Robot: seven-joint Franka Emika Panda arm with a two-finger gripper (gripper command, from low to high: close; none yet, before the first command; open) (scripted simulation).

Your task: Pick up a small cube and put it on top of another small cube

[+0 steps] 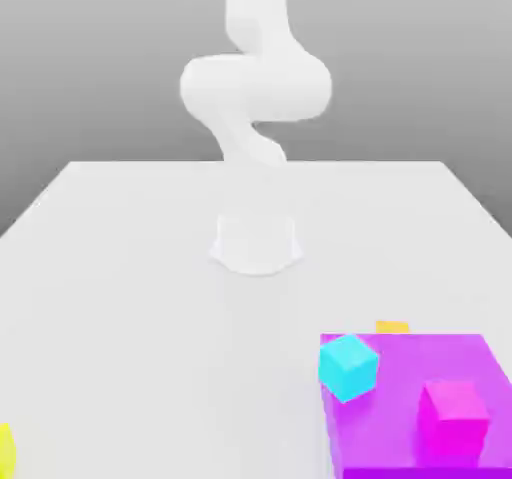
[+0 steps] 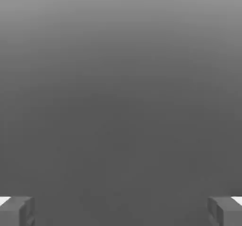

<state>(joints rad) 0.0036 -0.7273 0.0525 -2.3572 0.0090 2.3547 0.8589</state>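
Note:
A small cyan cube [image 1: 348, 365] sits at the far-left corner of a large purple block [image 1: 400, 437], at the exterior view's lower right. A small magenta cube [image 1: 455, 412] rests on top of that block, further to the right. In the hand view my gripper [image 2: 121, 211] is open. Its two grey fingertips [image 2: 16, 210] stand far apart with only plain grey background between them. Nothing is held. The white arm [image 1: 255, 87] rises from its base [image 1: 256, 242] and leaves the exterior view at the top.
The top of a small orange object [image 1: 392, 326] peeks from behind the purple block. A yellow object [image 1: 5, 449] is cut off by the exterior view's left edge. All of them stand on the white table [image 1: 150, 317].

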